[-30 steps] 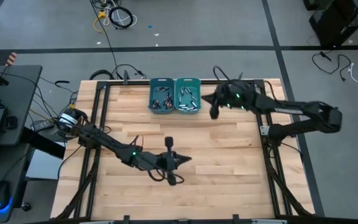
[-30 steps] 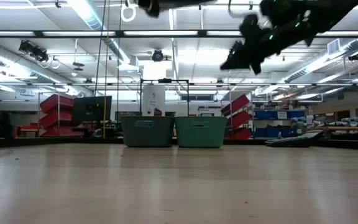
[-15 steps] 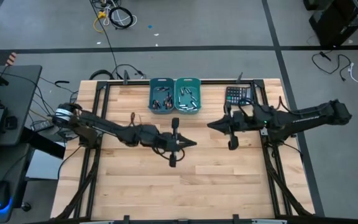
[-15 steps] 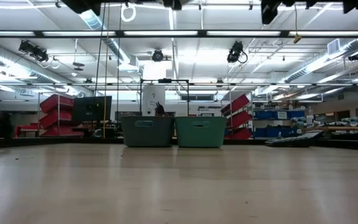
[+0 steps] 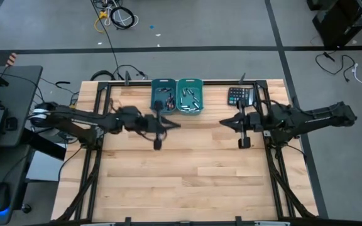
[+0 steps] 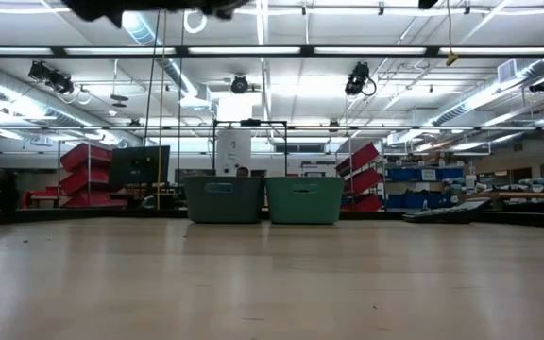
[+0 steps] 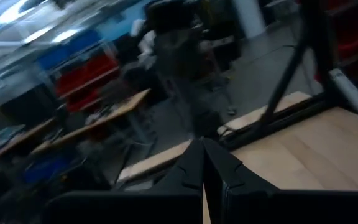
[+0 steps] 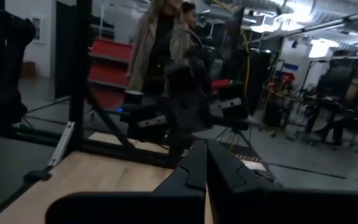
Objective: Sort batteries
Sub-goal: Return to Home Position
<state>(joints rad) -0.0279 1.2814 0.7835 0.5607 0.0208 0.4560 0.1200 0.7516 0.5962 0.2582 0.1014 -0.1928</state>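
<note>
Two teal bins stand side by side at the table's far edge. The left bin holds dark batteries; the right bin holds silvery batteries. My left gripper hangs shut and empty above the table, just near of the bins, pointing level toward the table's right. My right gripper is also shut and empty, to the right of the bins, pointing level toward the table's left. The two grippers face each other.
A black calculator lies at the far right of the table, behind my right gripper. A black frame runs along the table's edges. The wooden tabletop lies bare toward the near edge. A person stands beyond the table.
My left gripper has swung from the table's middle toward the far edge and a little left, rising. My right gripper has pulled back from beside the right bin toward the near edge and right, rising out of the low view and uncovering the calculator. Both have stayed shut.
</note>
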